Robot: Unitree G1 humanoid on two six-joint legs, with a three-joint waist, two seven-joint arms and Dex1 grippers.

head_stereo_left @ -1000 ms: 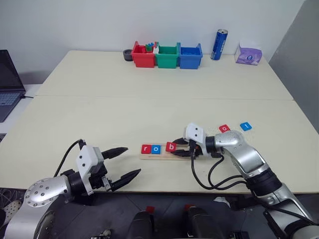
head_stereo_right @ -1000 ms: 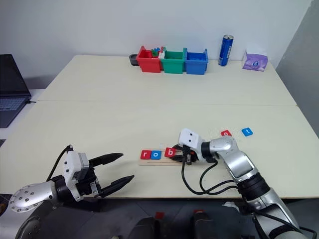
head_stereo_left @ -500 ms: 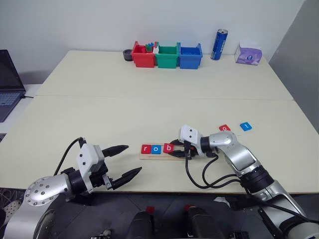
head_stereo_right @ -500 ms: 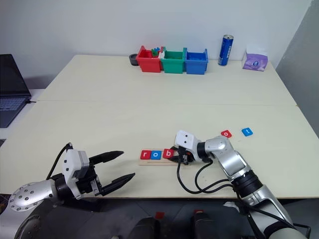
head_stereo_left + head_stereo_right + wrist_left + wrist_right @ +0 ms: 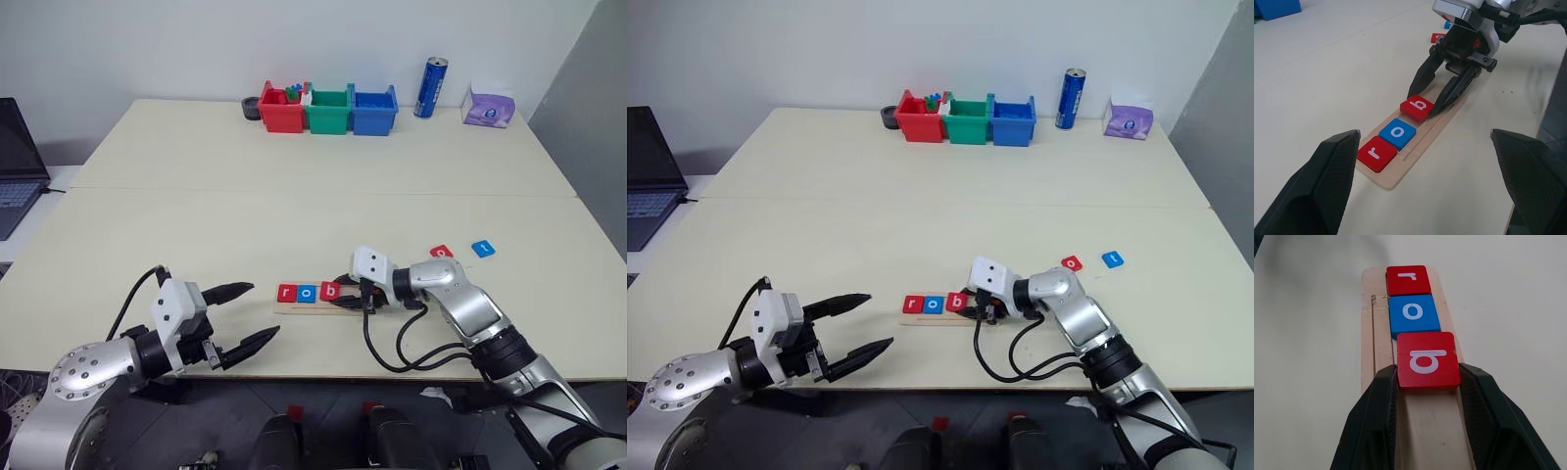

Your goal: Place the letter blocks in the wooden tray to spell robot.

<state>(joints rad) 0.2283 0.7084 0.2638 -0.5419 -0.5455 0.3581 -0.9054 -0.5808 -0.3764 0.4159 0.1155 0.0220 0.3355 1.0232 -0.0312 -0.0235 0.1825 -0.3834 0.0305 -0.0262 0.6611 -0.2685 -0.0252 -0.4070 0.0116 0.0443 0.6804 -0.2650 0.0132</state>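
The wooden tray (image 5: 315, 305) lies near the table's front edge. In its groove a red r block (image 5: 287, 292), a blue o block (image 5: 308, 292) and a red b block (image 5: 1427, 360) stand in a row. My right gripper (image 5: 1427, 374) reaches in from the right and is shut on the b block, one finger against each side. That block rests on the tray close to the o. A red o block (image 5: 441, 252) and a blue t block (image 5: 482, 249) lie loose on the table to the right. My left gripper (image 5: 243, 313) hovers open in front of the tray's left end, holding nothing.
Red (image 5: 281, 110), green (image 5: 328, 111) and blue (image 5: 374, 111) bins stand at the far edge, with a blue can (image 5: 431, 88) and a tissue pack (image 5: 489, 110) to their right. A laptop (image 5: 15, 162) sits off the table's left side. Black cables loop under my right wrist.
My right gripper slid the b block a little to the left along the tray, closing the gap to the o block. The left gripper stayed where it was.
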